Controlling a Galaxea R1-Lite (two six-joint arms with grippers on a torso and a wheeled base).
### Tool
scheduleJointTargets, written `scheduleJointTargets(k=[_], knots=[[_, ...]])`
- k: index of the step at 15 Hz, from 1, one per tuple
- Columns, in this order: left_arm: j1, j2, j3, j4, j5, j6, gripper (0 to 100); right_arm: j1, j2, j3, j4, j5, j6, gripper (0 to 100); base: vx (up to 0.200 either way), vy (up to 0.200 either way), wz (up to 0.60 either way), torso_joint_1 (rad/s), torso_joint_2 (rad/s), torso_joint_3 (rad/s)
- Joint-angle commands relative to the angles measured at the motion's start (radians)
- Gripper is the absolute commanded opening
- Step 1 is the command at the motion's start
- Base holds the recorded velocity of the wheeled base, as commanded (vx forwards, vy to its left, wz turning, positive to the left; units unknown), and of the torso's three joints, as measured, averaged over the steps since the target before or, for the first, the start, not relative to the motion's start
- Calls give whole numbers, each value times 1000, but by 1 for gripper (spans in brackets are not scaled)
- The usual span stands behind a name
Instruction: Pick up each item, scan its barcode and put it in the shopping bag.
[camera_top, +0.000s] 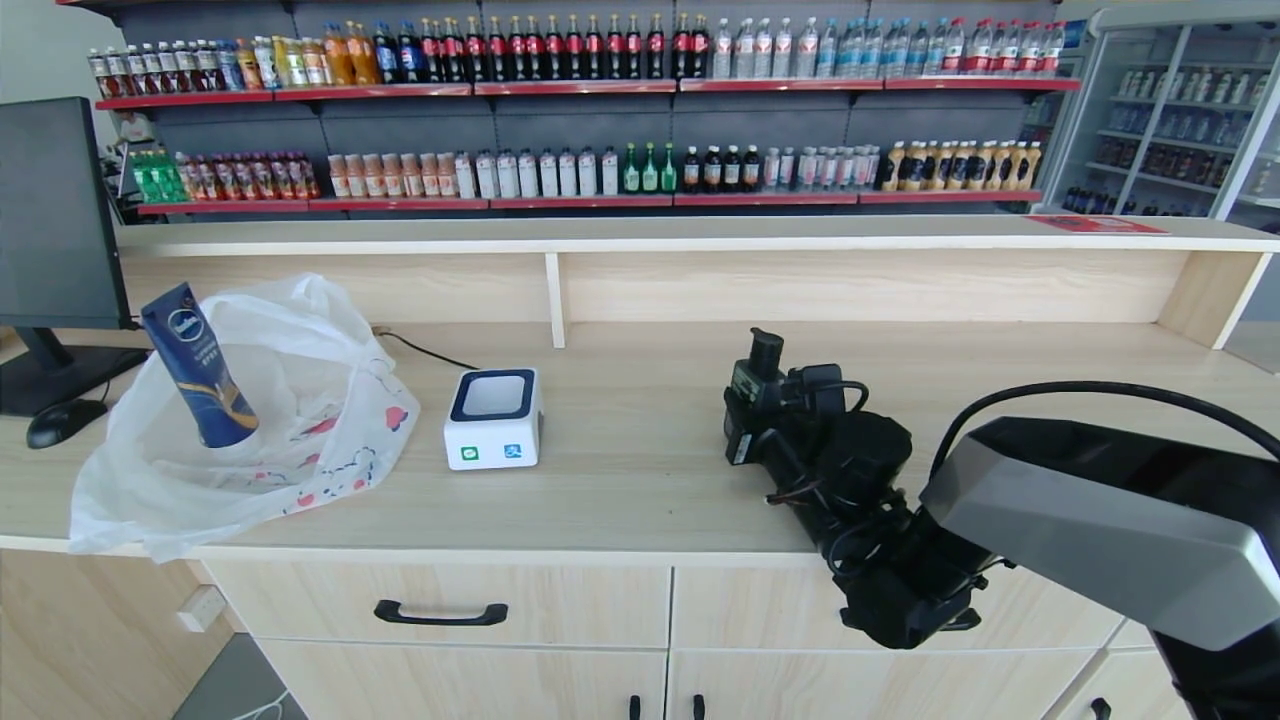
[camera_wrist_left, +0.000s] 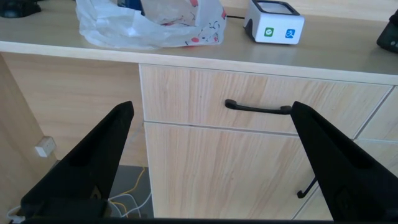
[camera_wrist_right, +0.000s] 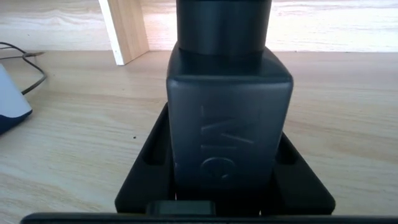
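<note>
Along the counter (camera_top: 640, 490), the white shopping bag (camera_top: 310, 400) slumps open at the left end, ready for drop-offs. Right of centre, the right gripper (camera_top: 790, 410) is clamped on a dark square bottle (camera_wrist_right: 227, 124), cap pointing up, likely next for scanning. In front of the counter the left gripper (camera_wrist_left: 211, 109) hangs wide open, empty. The white scanner (camera_top: 493, 418) sits beside the bag. A blue tube (camera_top: 195, 365) stands bagged.

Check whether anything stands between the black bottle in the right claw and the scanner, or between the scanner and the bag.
Nothing visible does. Bare counter separates the black bottle in the right claw from the scanner, and the shopping bag lies right beside the scanner, a blue tube leaning inside it.
</note>
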Motion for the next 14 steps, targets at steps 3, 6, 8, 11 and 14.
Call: scheduleJointTargets(k=[3,6,8,11,14], knots=[[0,0,0,0,0,0,100,1,-45,55,-4,0,0,0,0,0,0,0,0,0],[0,0,0,0,0,0,100,15,-98,72,-4,0,0,0,0,0,0,0,0,0],[0,0,0,0,0,0,100,38,-135,93,-4,-2,0,0,0,0,0,0,0,0],[0,0,0,0,0,0,100,80,-209,131,-4,-6,0,0,0,0,0,0,0,0],[-1,0,0,0,0,0,100,116,-308,188,-4,-8,0,0,0,0,0,0,0,0]])
